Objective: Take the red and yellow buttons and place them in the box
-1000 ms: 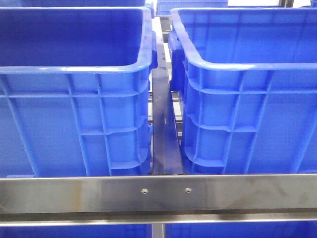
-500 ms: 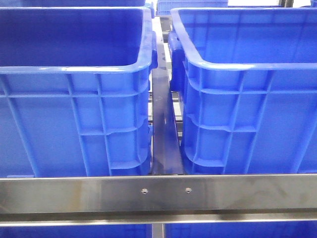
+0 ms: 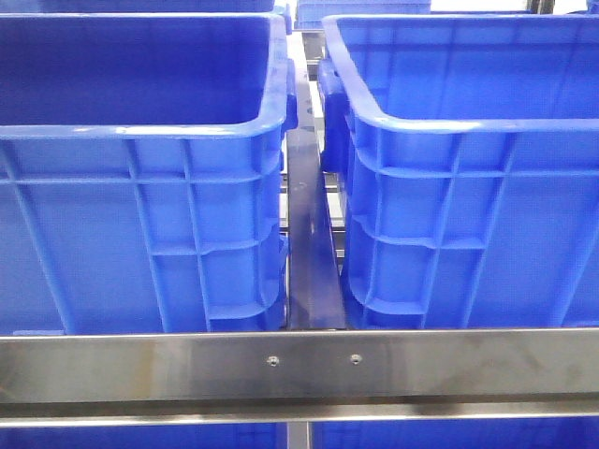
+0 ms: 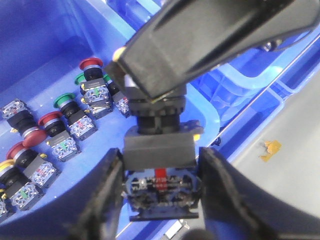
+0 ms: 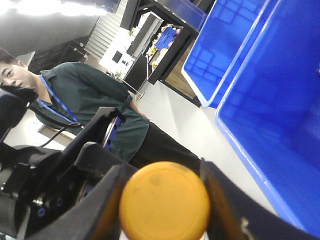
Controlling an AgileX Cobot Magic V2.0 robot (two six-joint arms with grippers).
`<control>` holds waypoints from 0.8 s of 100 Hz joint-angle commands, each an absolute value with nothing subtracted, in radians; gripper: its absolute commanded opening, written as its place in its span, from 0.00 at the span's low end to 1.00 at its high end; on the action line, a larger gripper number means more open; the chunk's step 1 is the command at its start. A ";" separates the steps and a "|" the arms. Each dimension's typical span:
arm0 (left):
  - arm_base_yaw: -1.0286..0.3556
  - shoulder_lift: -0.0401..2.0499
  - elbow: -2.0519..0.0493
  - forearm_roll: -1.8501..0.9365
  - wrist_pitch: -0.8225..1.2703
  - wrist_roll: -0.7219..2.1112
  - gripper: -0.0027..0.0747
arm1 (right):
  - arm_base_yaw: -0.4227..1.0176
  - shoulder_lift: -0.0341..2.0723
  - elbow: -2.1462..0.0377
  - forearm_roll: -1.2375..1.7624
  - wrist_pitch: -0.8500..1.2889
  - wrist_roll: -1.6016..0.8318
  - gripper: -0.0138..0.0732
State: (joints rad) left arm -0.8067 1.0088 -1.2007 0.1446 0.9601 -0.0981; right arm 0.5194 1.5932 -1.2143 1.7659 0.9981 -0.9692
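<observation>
Two big blue bins fill the front view, left bin [image 3: 140, 187] and right bin [image 3: 468, 187] side by side behind a steel rail [image 3: 299, 365], narrow gap between them; no arms visible there.

Left wrist view: left gripper [image 4: 159, 187] clenched on a push button unit [image 4: 159, 165], fingers [image 4: 107, 195] pressing its black body from both sides. Long axis runs away from the camera, contact block with red stripe nearest the lens, head end hidden under black gripper hardware. Beyond the unit, loose red, green and yellow buttons [image 4: 65, 125] lie on a blue tray floor [image 4: 30, 60].

Right wrist view: right gripper [image 5: 162, 200] grasping a yellow button [image 5: 164, 200], round cap facing the camera. Person in green shirt [image 5: 85, 100] beyond it, blue bins to the side.
</observation>
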 commanded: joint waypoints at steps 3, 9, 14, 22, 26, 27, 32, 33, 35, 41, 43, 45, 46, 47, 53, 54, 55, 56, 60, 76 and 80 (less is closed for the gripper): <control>-0.813 0.997 -1.233 0.149 0.896 -0.103 0.54 | 0.520 1.551 -1.249 1.848 1.054 -0.972 0.25; -0.813 0.997 -1.233 0.149 0.894 -0.103 0.66 | 0.520 1.551 -1.249 1.848 1.051 -0.972 0.25; -0.813 0.997 -1.233 0.153 0.890 -0.103 0.72 | 0.520 1.551 -1.249 1.848 1.044 -0.972 0.25; -0.813 0.995 -1.233 0.153 0.885 -0.103 0.73 | 0.520 1.551 -1.249 1.848 1.020 -0.973 0.25; -0.813 0.991 -1.233 0.153 0.879 -0.110 0.73 | 0.520 1.551 -1.249 1.848 1.002 -0.976 0.25; -0.813 0.991 -1.233 0.155 0.879 -0.112 0.73 | 0.520 1.551 -1.249 1.848 0.999 -0.976 0.25; -0.813 0.980 -1.233 0.156 0.874 -0.113 0.73 | 0.520 1.551 -1.249 1.848 0.979 -0.989 0.25; -0.813 0.976 -1.233 0.156 0.874 -0.113 0.73 | 0.520 1.551 -1.249 1.848 0.976 -0.992 0.25; -0.813 0.973 -1.233 0.156 0.872 -0.114 0.73 | 0.520 1.551 -1.249 1.848 0.968 -0.993 0.25; -0.813 0.962 -1.233 0.175 0.872 -0.130 0.73 | 0.512 1.551 -1.249 1.848 0.951 -0.998 0.25; -0.813 0.955 -1.233 0.181 0.872 -0.140 0.73 | 0.508 1.551 -1.249 1.848 0.949 -0.999 0.25; -0.811 0.949 -1.233 0.193 0.872 -0.153 0.73 | 0.504 1.551 -1.249 1.848 0.947 -0.999 0.25; -0.811 0.947 -1.233 0.202 0.872 -0.157 0.73 | 0.502 1.551 -1.249 1.848 0.944 -0.999 0.25; -0.811 0.944 -1.233 0.207 0.872 -0.166 0.73 | 0.499 1.551 -1.249 1.848 0.944 -0.999 0.25; -0.809 0.929 -1.233 0.254 0.874 -0.203 0.73 | 0.478 1.551 -1.249 1.848 0.943 -0.999 0.25; -0.809 0.925 -1.233 0.260 0.874 -0.211 0.73 | 0.473 1.551 -1.249 1.848 0.944 -0.999 0.25; -0.809 0.925 -1.233 0.271 0.874 -0.215 0.73 | 0.470 1.551 -1.249 1.848 0.944 -0.999 0.25; -0.809 0.919 -1.233 0.277 0.874 -0.224 0.73 | 0.464 1.551 -1.249 1.848 0.944 -0.999 0.25; -0.809 0.911 -1.233 0.306 0.876 -0.243 0.73 | 0.447 1.551 -1.249 1.848 0.951 -0.999 0.25; -0.809 0.875 -1.231 0.429 0.889 -0.340 0.73 | 0.360 1.551 -1.249 1.847 1.005 -0.999 0.25; -0.809 0.868 -1.227 0.474 0.906 -0.380 0.73 | 0.335 1.551 -1.248 1.847 1.018 -0.999 0.25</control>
State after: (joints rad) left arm -0.8067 0.8906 -1.2007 0.3666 0.9467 -0.2999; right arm 0.3799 1.5932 -1.2143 1.7659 0.9441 -0.9814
